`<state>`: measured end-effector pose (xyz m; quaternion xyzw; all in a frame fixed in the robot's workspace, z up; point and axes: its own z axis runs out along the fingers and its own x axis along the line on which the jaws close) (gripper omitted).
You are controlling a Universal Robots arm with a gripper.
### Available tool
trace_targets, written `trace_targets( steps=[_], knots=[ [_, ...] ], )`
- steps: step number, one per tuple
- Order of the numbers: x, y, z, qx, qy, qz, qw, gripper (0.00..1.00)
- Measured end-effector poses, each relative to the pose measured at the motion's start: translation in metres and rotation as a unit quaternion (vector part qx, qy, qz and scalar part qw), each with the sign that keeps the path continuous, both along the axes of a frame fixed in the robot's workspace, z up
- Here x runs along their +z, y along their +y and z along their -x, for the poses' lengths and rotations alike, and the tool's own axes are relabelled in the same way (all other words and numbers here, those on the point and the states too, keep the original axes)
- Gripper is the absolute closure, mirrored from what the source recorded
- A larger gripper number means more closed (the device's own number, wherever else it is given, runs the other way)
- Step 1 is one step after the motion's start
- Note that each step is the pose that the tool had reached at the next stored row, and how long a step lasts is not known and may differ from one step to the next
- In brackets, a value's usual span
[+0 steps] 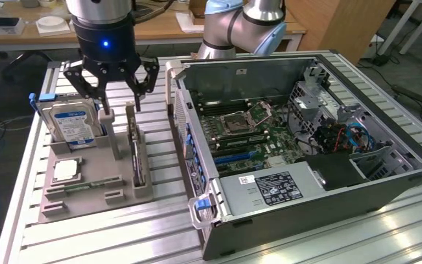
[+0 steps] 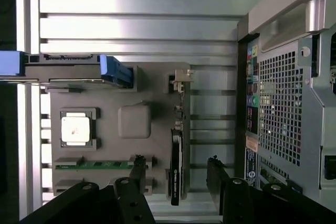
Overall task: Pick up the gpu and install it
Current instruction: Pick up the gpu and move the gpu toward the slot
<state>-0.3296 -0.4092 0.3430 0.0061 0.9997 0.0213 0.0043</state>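
End effector [image 1: 120, 110] is hovering spread wide over the gpu [image 1: 134, 149], which is sitting on edge in the gray holder [image 1: 86, 193], not touching it.

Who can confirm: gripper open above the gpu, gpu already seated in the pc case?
Wrong on one point. In the exterior view the gpu stands on edge in the gray tray, outside the pc case. The gripper is open above it.

Bright even light glares off the table [image 1: 387, 231].
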Motion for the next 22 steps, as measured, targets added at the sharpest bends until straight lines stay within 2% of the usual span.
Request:
trace_targets(
  steps=[3,5,22],
  knots=[
    [-0.0035,-0.0049,0.000,0.000,0.0000,-0.0001,1.0000,0.41],
    [-0.0062,-0.0064,0.000,0.000,-0.0001,-0.0001,1.0000,0.41],
    [-0.0259,-0.0083,0.000,0.000,-0.0001,-0.0001,1.0000,0.41]
  ],
)
